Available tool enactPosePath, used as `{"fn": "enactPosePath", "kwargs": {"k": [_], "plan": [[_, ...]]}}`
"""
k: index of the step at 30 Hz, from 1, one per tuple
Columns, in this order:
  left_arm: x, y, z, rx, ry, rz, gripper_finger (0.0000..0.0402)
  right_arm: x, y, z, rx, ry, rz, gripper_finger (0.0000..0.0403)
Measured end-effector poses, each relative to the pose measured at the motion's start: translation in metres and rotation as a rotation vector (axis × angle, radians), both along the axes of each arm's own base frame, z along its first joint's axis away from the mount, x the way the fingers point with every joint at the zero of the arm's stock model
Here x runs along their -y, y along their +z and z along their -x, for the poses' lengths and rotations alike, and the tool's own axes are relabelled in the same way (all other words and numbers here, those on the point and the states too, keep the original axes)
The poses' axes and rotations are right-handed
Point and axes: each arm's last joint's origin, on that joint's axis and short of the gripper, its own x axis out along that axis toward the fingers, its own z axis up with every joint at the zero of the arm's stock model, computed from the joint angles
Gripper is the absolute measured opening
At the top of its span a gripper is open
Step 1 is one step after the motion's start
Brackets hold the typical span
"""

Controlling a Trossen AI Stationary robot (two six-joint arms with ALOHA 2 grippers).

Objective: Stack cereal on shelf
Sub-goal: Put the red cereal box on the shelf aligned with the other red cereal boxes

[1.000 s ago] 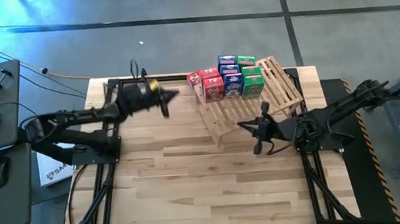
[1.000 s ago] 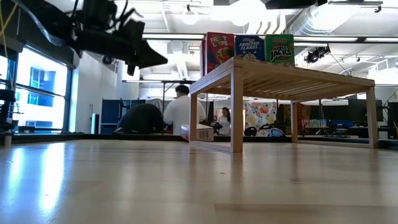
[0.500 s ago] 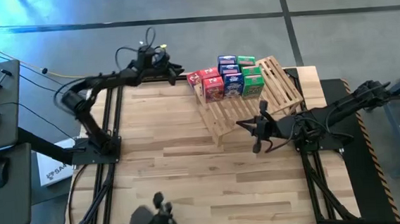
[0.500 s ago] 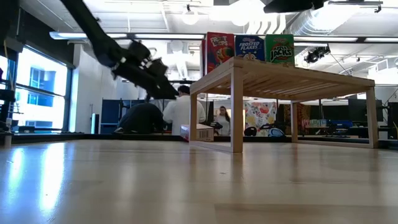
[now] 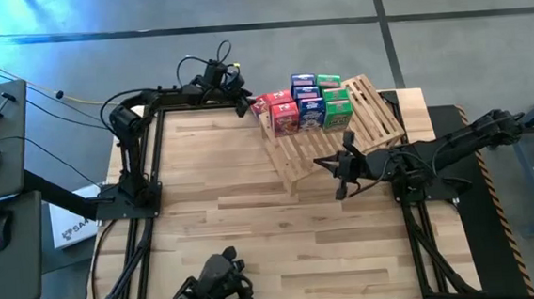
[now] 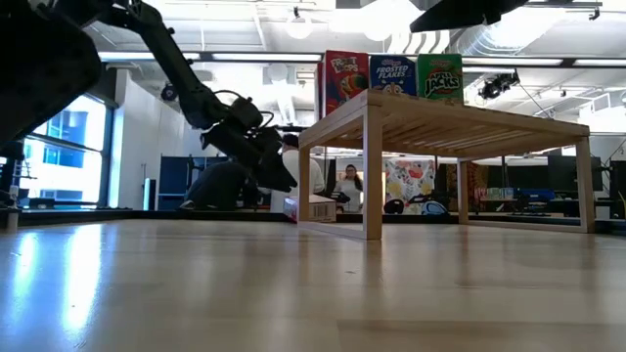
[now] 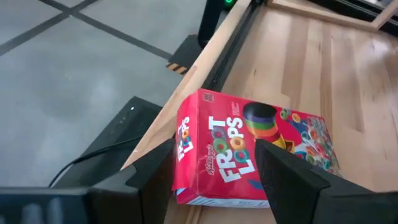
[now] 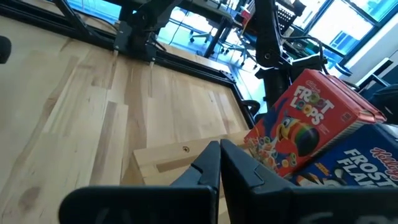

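We see only part of the red Froot Loops box (image 7: 249,155) from the left wrist, its lower edge cut off behind the fingers. Our left gripper (image 5: 242,100) stands spread wide on either side of that box lying at the table's (image 5: 234,218) far edge, beside the shelf (image 5: 341,135). Our right gripper (image 5: 338,175) is clenched, empty, near the shelf's front.

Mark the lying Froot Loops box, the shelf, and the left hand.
Froot Loops box (image 7: 249,155), left wrist view, printed front.
Shelf (image 6: 460,122), low view, slatted top's edge.
Left hand (image 7: 214,171), left wrist view, gap between open fingers.
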Motion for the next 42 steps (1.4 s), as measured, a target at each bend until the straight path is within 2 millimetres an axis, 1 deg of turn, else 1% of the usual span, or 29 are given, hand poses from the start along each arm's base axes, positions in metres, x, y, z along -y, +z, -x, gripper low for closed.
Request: {"fn": "enactPosePath", "kwargs": {"k": [6, 11, 17, 22, 29, 33, 36, 42], "plan": [[-0.001, -0.003, 0.000, -0.018, 0.016, -0.002, 0.0194, 0.000, 0.000, 0.000, -0.001, 0.002, -0.004, 0.0000], [-0.001, -0.004, 0.000, -0.017, 0.015, -0.001, 0.0191, 0.000, 0.000, 0.000, 0.004, 0.001, -0.008, 0.0000], [-0.004, -0.016, 0.003, -0.032, 0.025, 0.046, 0.0191, 0.000, 0.000, 0.000, 0.006, 0.001, -0.010, 0.0000], [-0.006, -0.014, 0.003, -0.021, 0.018, 0.037, 0.0179, 0.000, 0.000, 0.000, 0.007, 0.001, -0.012, 0.0000], [-0.006, -0.014, 0.003, -0.021, 0.013, 0.037, 0.0141, 0.000, 0.000, 0.000, 0.007, 0.006, -0.014, 0.0000], [-0.004, -0.015, 0.003, -0.015, -0.030, 0.046, 0.0116, 0.000, 0.000, 0.000, 0.006, 0.011, -0.016, 0.0000], [-0.003, -0.015, 0.003, -0.022, -0.036, 0.048, 0.0085, -0.001, 0.000, 0.000, 0.006, 0.018, -0.018, 0.0000], [-0.005, -0.017, 0.007, -0.039, -0.034, 0.046, 0.0011, -0.001, 0.000, 0.000, 0.006, 0.018, -0.018, 0.0000]]}}
